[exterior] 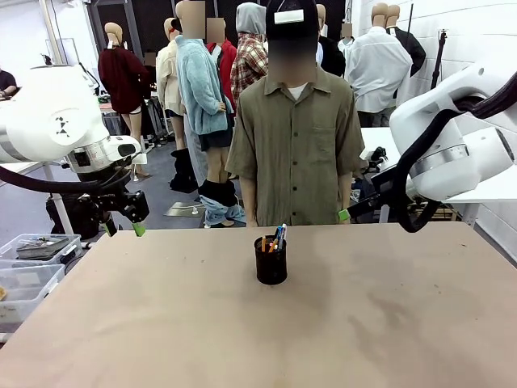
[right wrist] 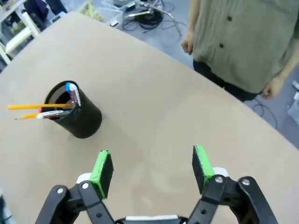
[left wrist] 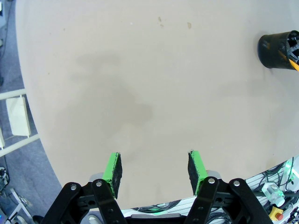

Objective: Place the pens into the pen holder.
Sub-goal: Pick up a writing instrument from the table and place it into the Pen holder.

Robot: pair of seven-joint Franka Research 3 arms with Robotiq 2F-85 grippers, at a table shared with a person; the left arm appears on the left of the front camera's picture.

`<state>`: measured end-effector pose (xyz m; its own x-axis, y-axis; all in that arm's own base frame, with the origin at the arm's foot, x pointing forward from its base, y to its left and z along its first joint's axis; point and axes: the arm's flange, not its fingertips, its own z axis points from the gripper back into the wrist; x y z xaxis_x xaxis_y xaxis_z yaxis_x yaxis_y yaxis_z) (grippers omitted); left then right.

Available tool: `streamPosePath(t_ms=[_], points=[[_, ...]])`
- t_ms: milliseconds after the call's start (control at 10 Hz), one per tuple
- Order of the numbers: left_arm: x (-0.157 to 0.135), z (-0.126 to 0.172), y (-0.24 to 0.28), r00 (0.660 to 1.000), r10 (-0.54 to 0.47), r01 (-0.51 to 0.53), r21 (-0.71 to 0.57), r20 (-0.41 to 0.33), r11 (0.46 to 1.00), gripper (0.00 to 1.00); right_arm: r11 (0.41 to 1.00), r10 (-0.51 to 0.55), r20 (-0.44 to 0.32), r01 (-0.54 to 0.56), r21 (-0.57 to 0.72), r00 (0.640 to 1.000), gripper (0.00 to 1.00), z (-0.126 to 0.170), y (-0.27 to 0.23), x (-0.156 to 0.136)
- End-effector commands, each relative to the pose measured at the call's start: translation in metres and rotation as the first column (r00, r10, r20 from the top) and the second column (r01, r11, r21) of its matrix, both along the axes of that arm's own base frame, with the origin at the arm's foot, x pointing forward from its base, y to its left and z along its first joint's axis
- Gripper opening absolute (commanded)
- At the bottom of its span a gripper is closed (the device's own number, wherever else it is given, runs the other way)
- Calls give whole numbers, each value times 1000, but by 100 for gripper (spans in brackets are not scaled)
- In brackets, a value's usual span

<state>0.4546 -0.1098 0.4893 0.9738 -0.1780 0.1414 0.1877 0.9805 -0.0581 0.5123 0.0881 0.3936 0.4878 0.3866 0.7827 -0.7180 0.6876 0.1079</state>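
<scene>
**Pens in holder, both claws empty and clear of the counter's middle**

Pen holder (exterior: 271, 261): one black mesh cup, upright, near the middle of the counter (exterior: 161, 323), toward the person's side. Pens (exterior: 276, 237) stand inside it, tips up and leaning out over the rim. Right wrist view resolves about four: two yellow-orange, one white-silver, one blue-tipped; a reddish one may be tucked among them, too small to be sure. No loose pen seen on the counter surface.

Left claw (left wrist: 154, 169): fingers spread wide, nothing between the pads. Holder (left wrist: 278, 49) lies far off to its upper right in that view, well apart.

Right claw (right wrist: 152, 168): likewise spread, empty. Holder (right wrist: 74, 109) sits ahead and to the left of its fingers, nearer than to the left claw. Pens (right wrist: 44, 111) project sideways in this view not only because the wrist is rolled; their long axis is at an angle to the cup's.

In the front view the left claw is held near one of the counter's far corners, the right claw (exterior: 355, 212) by the far edge beside the person.

Person stands at the far edge, hands down at sides.

Judgement: task looks complete; no further pick appears needed.
</scene>
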Motion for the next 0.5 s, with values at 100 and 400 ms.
streamPosePath(t_ms=[100,400], points=[[-1,2,0,1000,9,-9,14,-1,1000,74,998,66,50,-66,5,997,85,4,-2,1],[-1,2,0,1000,9,-9,14,-1,1000,74,998,66,50,-66,5,997,85,4,-2,1]])
